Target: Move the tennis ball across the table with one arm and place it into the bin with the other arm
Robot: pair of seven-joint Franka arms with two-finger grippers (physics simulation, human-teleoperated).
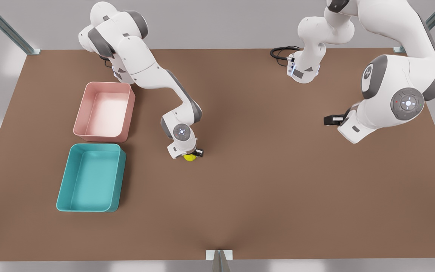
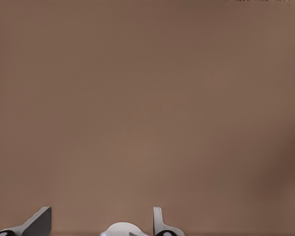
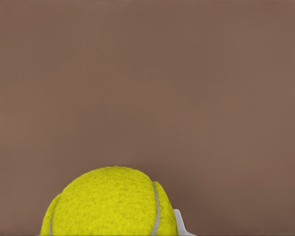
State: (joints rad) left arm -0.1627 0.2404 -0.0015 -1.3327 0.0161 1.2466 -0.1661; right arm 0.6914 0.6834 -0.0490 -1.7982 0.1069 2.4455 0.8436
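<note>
The tennis ball (image 1: 190,157) (image 3: 110,204), bright yellow-green with a pale seam, is at the middle of the brown table (image 1: 278,196). My right gripper (image 1: 191,154), on the arm at the front view's left, is down over the ball and shut on it. One white fingertip (image 3: 181,225) presses against the ball's side. The teal bin (image 1: 63,189) lies on the table to the front view's left of the ball. My left gripper (image 1: 327,120) (image 2: 101,223), on the arm at the front view's right, waits above the table, open with nothing between its fingers.
A pink tray (image 1: 82,113) lies just behind the teal bin, beside the right arm's forearm. A black cable (image 1: 279,52) coils at the far edge by the other arm's base. Bare brown tabletop stretches between the ball and the bin.
</note>
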